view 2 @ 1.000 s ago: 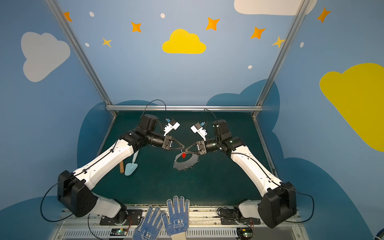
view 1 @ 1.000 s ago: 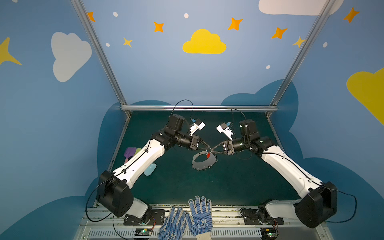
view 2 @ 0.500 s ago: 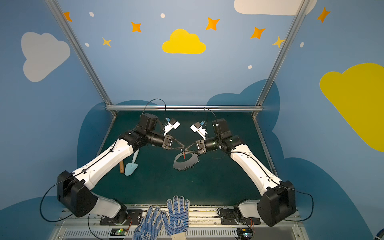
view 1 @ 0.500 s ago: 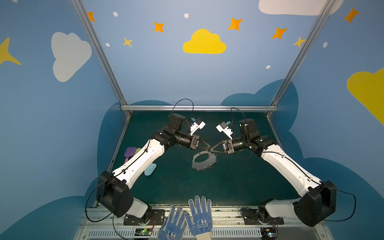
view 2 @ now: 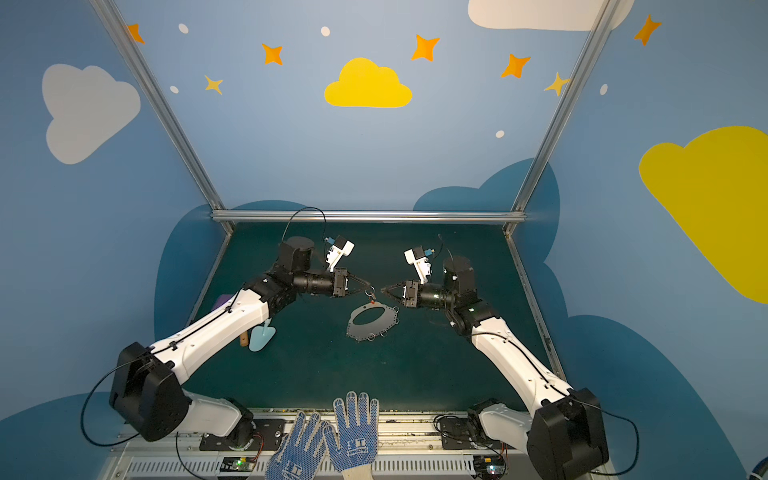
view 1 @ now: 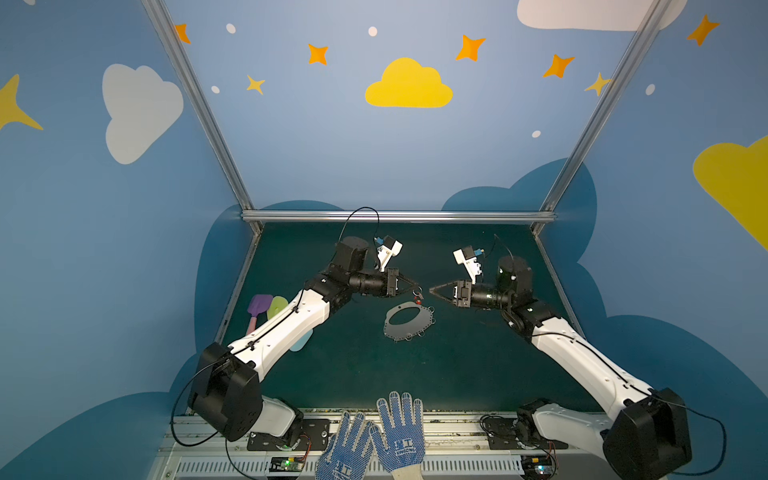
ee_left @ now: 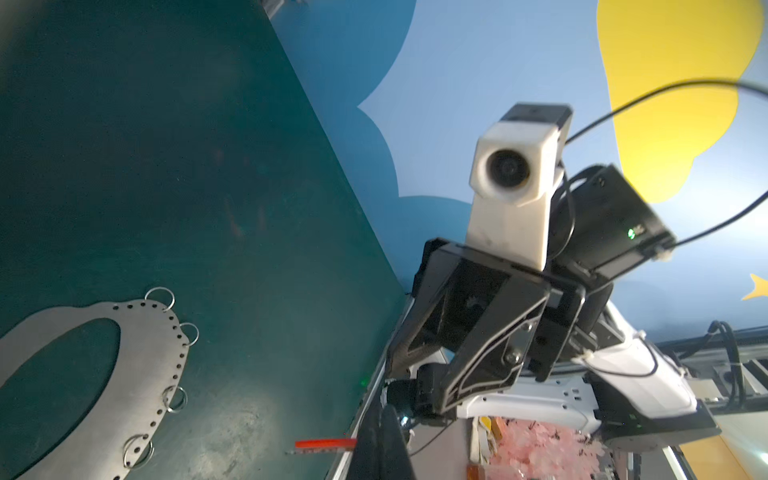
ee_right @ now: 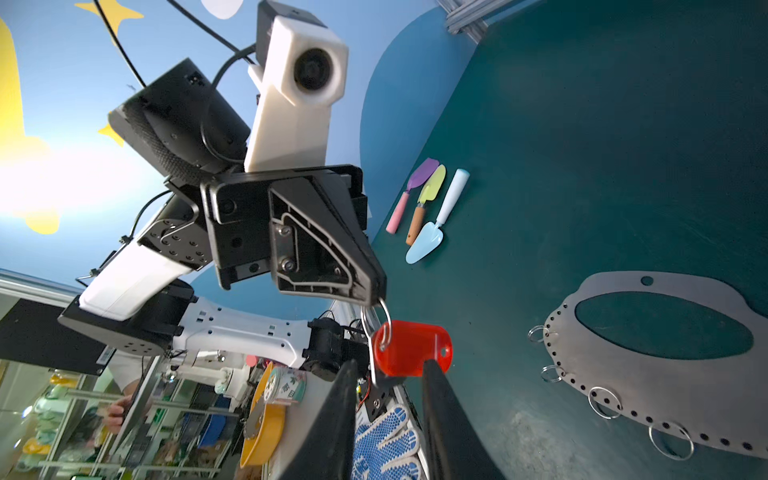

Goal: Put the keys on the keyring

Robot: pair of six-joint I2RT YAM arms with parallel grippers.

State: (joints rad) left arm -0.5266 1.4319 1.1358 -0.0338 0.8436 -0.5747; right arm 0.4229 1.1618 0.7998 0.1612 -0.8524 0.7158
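Green desk [view 1: 457,365] bears keyring [view 1: 426,323]; keys [view 1: 417,296] dangle tag-down at its 12 o'clock, pinched by left pincer [view 1: 417,287]; right pincer [view 1: 432,289] spread.

Three toy shovels [ee_right: 432,189] lie side by side at 9 o'clock on the dark green mat [view 1: 457,374]: purple, yellow-green and light blue. A pair of blue dotted gloves [view 1: 399,436] lies at 6 o'clock, past the mat's front edge. A yellow cloud [view 1: 408,85] marks the back wall [view 1: 332,158] at 12 o'clock.
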